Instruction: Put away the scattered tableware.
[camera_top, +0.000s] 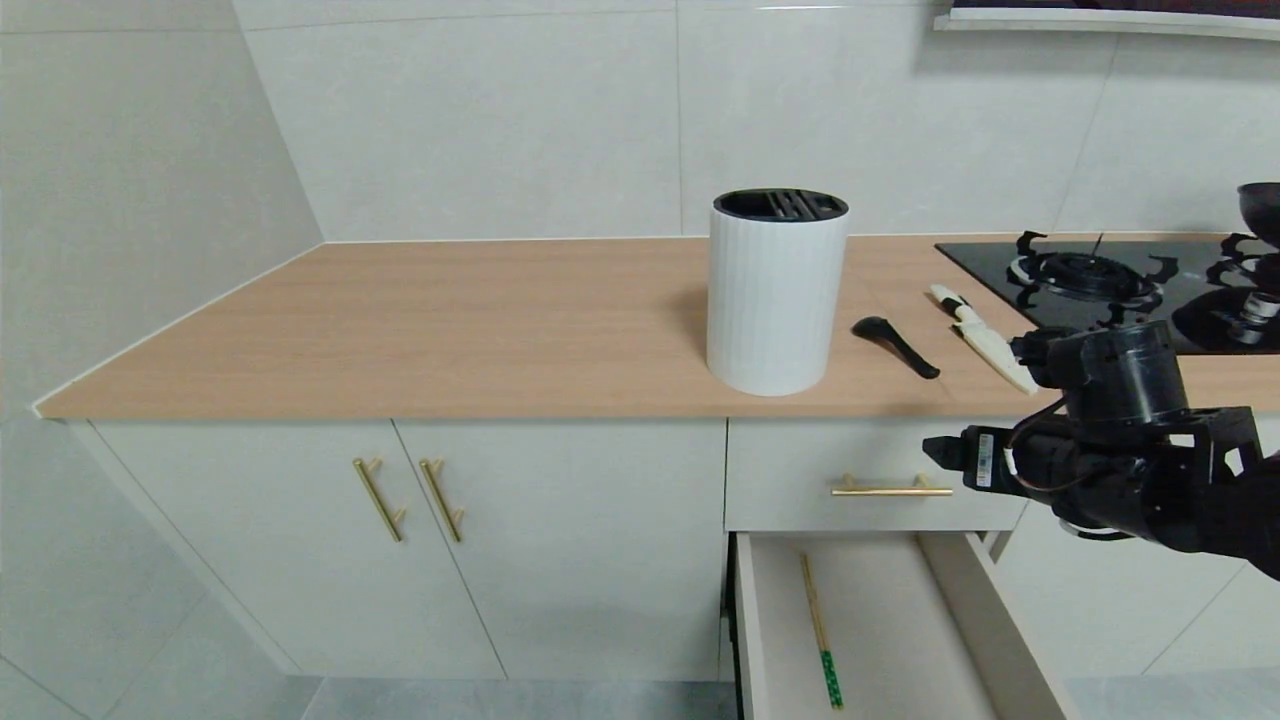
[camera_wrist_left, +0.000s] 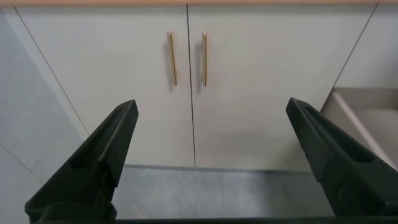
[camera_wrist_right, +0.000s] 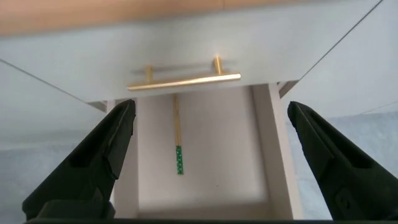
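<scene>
A black spoon (camera_top: 893, 345) and a white-handled knife (camera_top: 982, 337) lie on the wooden counter (camera_top: 450, 320), right of a tall white holder (camera_top: 776, 290) with black slots on top. A pair of chopsticks (camera_top: 820, 630) with green ends lies in the open lower drawer (camera_top: 960, 640). My right arm (camera_top: 1110, 440) hangs in front of the drawers, below the counter's edge. Its gripper (camera_wrist_right: 208, 162) is open and holds nothing, facing the chopsticks (camera_wrist_right: 178, 140) in the drawer. My left gripper (camera_wrist_left: 211, 162) is open and holds nothing, low before the cabinet doors.
A black gas hob (camera_top: 1110, 275) takes up the counter's right end. The shut upper drawer has a gold handle (camera_top: 890, 488) just above the open one. Two cabinet doors with gold handles (camera_wrist_left: 186, 59) stand to the left. Tiled wall runs behind the counter.
</scene>
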